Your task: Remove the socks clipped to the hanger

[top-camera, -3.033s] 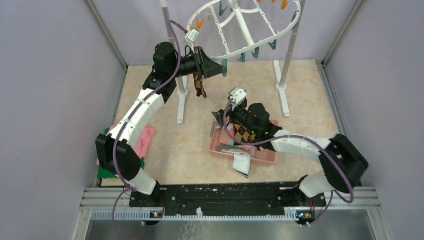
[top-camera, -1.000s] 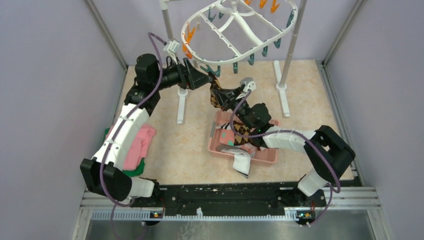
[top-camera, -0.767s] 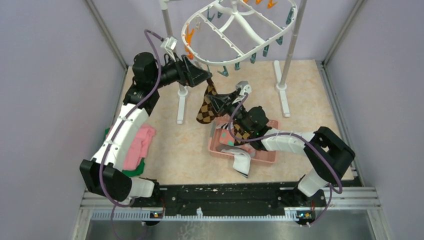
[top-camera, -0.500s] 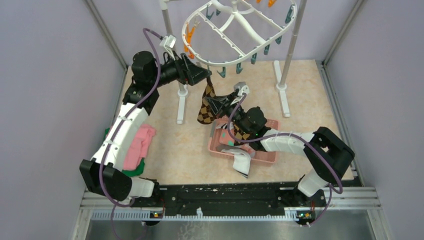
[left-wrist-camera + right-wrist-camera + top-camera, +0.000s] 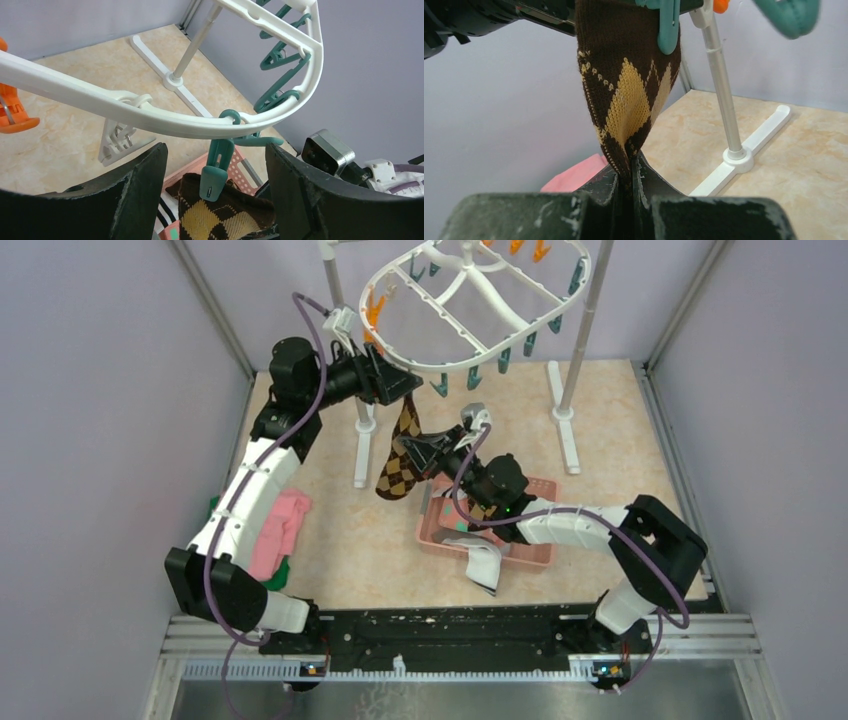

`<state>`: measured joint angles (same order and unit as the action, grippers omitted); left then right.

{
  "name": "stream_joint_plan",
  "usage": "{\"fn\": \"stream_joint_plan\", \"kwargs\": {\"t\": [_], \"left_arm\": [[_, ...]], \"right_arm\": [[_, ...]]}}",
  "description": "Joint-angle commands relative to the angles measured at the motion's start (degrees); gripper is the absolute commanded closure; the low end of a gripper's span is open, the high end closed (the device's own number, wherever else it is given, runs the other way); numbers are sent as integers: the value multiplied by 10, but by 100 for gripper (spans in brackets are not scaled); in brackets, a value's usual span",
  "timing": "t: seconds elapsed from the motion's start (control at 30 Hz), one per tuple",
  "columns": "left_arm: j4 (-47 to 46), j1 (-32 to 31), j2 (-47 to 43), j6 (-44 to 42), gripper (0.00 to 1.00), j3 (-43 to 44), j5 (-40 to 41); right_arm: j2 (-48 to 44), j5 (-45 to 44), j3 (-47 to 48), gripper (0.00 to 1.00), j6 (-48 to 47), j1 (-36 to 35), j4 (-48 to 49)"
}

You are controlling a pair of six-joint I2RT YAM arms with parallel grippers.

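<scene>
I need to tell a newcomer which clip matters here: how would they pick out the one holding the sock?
Find the white oval hanger raised at the back, then follow its near rim to the open left gripper. The teal clip hanging there bites the brown-and-tan argyle sock; every other clip in view dangles empty.

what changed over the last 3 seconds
The right gripper rose from the pink basket and clamped onto the hanging argyle sock, whose lower end swung left. The left gripper opened around the teal clip, which still pins the sock to the hanger.
</scene>
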<state>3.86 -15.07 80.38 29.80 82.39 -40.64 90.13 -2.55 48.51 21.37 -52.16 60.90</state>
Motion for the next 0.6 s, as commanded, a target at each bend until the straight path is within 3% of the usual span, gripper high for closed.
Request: {"fn": "stream_joint_plan", "kwargs": {"t": [0.0,0.2,0.4,0.57], "left_arm": [[-31,3,-19,-11,24,-16,-17],[-99,4,-9,49,28,-31,-88],[-130,5,-9,75,36,-28,-127],[-145,5,-9,91,37,-28,-150]], "right_arm": [[-29,21,-1,100,61,-4,45],[-33,81,-21,100,172,19,95],[18,155,-31,100,370,78,229],[21,193,-34,100,406,91,251]]}}
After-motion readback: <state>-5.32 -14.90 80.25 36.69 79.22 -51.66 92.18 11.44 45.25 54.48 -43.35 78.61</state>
